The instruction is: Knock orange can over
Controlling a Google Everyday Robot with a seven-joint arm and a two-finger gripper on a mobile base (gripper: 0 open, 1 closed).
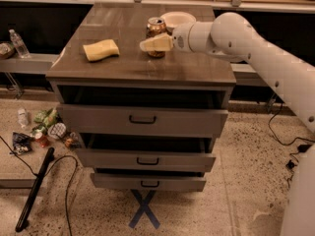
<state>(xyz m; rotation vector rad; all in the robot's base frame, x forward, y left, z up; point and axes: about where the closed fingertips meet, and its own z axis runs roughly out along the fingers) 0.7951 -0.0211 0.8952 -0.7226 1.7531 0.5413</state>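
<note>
The hand (pixel 145 45) hangs low over the table (pixel 147 72) a little right of its middle, pointing left at the end of the white arm (pixel 246 43) that reaches in from the right; whether it is open or closed I cannot tell; nothing shows as held in it. Right at it stands the orange can (pixel 156 26), upright, long axis vertical, silver top showing above the hand while the hand covers its lower part from view; whether the two touch I cannot tell. So the can stands right at the hand, whether between its fingers I cannot tell, and the coming move likely turns on this: the fingers should grip the can first, before tipping it. The white bowl (pixel 178 18) sits just right of and beyond the can, so a fall that way might strike it; the left side looks freer. The yellow sponge (pixel 101 49) lies well apart to the left, nearer the left edge.
</note>
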